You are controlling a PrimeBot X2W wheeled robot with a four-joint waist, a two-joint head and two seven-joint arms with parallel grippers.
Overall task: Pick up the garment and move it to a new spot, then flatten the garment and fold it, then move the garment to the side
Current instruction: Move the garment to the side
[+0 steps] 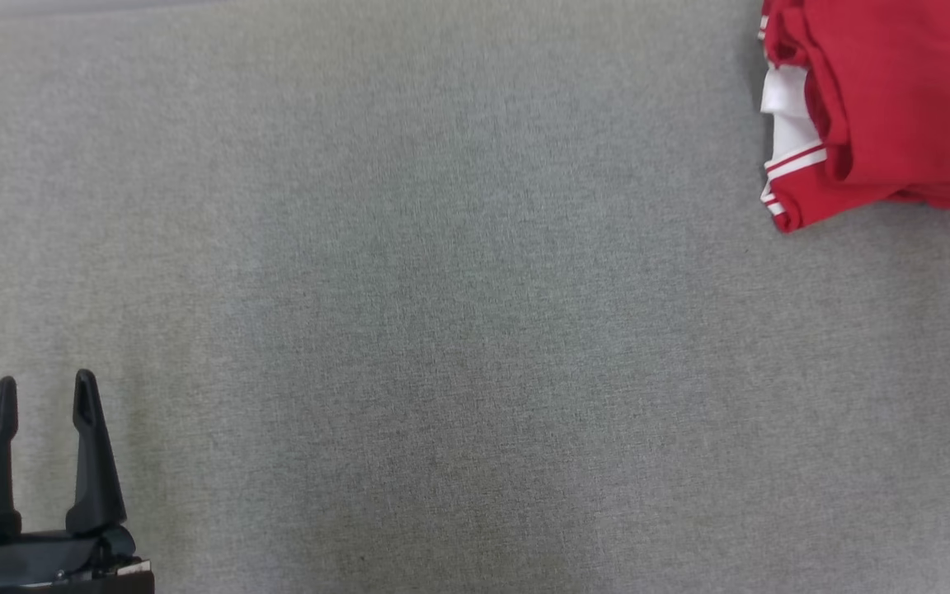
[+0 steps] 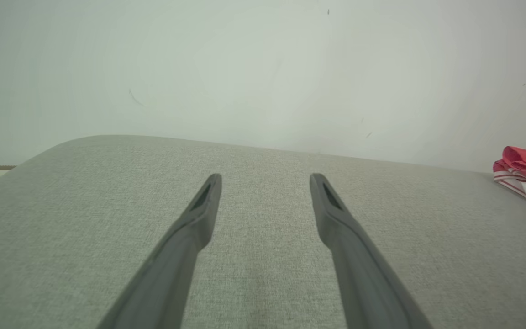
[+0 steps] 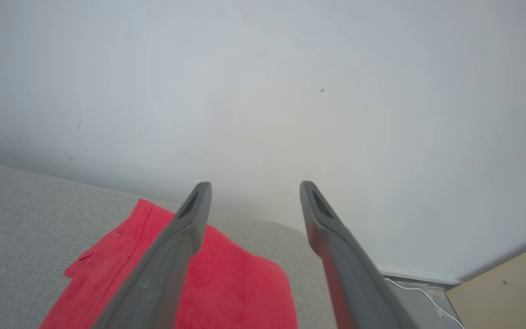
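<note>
At lower left our left end effector (image 1: 44, 381) hangs spread and empty over the grey surface (image 1: 442, 289); at the far upper right lies the folded red garment (image 1: 895, 99), which we judge soft, light and limp, best pinched through its stacked white-trimmed edge; our right end effector (image 3: 255, 185) is spread above it, holding nothing

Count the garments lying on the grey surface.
1. The red garment with white trim lies folded at the far right of the grey surface, beneath the right gripper. The head view cuts it off, so others may be hidden.
</note>
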